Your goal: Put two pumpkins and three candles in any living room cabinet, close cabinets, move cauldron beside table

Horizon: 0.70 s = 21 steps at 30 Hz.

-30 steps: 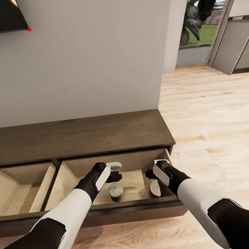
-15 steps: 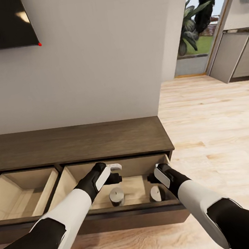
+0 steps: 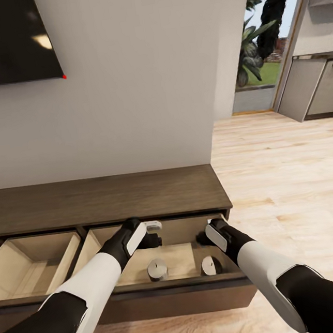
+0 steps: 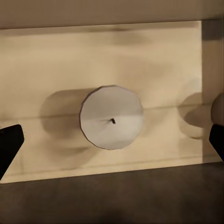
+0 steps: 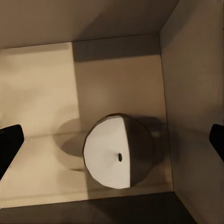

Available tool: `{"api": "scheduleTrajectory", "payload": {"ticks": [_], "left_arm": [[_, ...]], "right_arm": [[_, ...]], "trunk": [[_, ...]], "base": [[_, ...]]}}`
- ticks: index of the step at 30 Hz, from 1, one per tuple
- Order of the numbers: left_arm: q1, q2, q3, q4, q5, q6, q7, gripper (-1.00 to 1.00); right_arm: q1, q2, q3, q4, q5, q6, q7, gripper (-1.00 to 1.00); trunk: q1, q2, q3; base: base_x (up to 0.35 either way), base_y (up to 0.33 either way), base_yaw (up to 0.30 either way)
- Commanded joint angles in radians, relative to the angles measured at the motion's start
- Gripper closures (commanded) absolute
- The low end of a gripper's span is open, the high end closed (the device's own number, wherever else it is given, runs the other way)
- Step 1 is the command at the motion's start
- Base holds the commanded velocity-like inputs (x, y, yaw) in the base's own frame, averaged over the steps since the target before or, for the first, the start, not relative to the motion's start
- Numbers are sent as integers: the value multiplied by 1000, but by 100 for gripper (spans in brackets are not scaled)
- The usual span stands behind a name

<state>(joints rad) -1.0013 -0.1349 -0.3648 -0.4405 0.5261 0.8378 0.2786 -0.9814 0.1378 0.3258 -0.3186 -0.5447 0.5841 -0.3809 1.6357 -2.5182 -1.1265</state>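
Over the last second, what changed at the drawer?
Mostly the head camera tilted up: the whole picture slid down. Both end effectors, left and right, stay open above the open drawer, holding nothing. The two candles stand inside as before.

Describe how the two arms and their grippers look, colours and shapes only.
Both arms are smooth rounded shells: black upper sections, white forearms, black wrists. The left gripper has a black body with white plates along its top and side; the right gripper is black with a white oval plate. In the wrist views the fingers are black wedges. No cables or markings are visible.
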Motion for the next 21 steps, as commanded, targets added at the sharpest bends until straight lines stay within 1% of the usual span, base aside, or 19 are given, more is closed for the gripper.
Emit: {"api": "scheduleTrajectory", "payload": {"ticks": [1,14,17,21], "left_arm": [[-1,1,-6,-1,11,4,8,-100],[0,3,-2,-5,12,16,7,-100],[0,3,-2,-6,12,16,8,-100],[0,4,-2,-6,12,18,9,-100]], "right_arm": [[0,0,8,-2,-11,3,-8,-100],[0,2,9,-2,-11,2,-5,-100],[0,1,7,0,-12,1,5,-100],[0,0,6,-2,-12,-5,37,-100]], "trunk": [[-1,0,3],[-6,3,53],[-8,4,65],[-10,5,80]], "base": [[0,0,0],[0,0,0],[0,0,0],[-30,0,0]]}}
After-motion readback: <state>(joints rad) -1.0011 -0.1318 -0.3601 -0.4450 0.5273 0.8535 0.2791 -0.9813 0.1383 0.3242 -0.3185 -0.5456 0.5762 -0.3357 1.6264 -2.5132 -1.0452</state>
